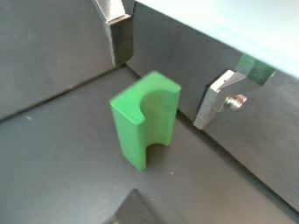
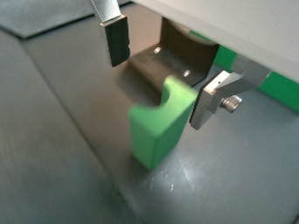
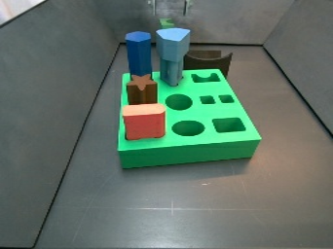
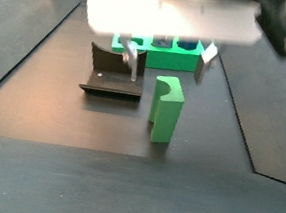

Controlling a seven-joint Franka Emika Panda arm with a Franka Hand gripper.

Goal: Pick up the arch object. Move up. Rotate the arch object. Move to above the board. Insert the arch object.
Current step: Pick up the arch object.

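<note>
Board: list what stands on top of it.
Dark blue prism, light blue prism, brown star block, red cube. The prisms hide its back edge. The end effector hangs open over the green arch, off the board.

Lab test bay: grey walled floor point(image 3: 196, 209), fixture point(image 4: 110, 73).

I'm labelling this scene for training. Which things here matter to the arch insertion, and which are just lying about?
For the job: green arch object, upright on the floor; board; end effector, open, close above the arch object.
Lying about: blue prisms, red cube and brown star-topped block, all in the board; fixture.
</note>
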